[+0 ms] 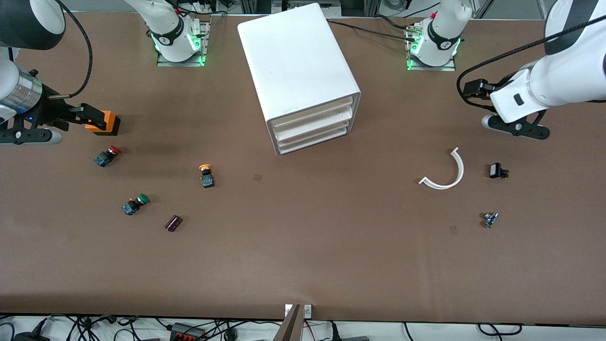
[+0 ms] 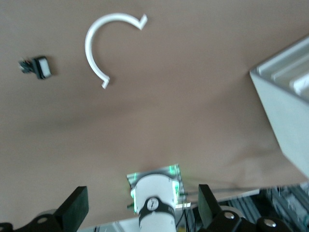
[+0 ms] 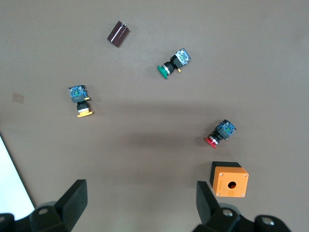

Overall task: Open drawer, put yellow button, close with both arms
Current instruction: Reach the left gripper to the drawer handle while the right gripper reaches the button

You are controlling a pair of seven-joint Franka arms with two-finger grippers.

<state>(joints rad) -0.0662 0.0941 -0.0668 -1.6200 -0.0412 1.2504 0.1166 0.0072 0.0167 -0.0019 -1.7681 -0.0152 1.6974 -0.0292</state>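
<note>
1. Toward the right arm's end of the table from the cabinet (image 1: 299,78), the right gripper (image 3: 140,205) hangs over bare table with its jaws spread wide, holding nothing; an orange switch box (image 1: 105,122) lies just beside it.
2. Nearer the front camera than that box lie the red-capped button (image 1: 107,156) and the green-capped button (image 1: 135,204). Between them and the cabinet sits the yellow button (image 1: 206,174), on its side and untouched.
3. On the cabinet, the drawer (image 1: 313,112) is the highest of three, and it looks fully shut.
4. Toward the left arm's end from the cabinet, the left gripper (image 2: 140,205) also stands wide and empty, over the table near a white curved strip (image 1: 446,172).
5. Risk: the three drawers look alike, so a pull could catch a lower one.
6. Risk: the cabinet stands loose and angled, so an unbraced tug may drag it.
7. Risk: the buttons look alike, so the wrong cap could be picked; the yellow one may roll as the jaws close.
</note>
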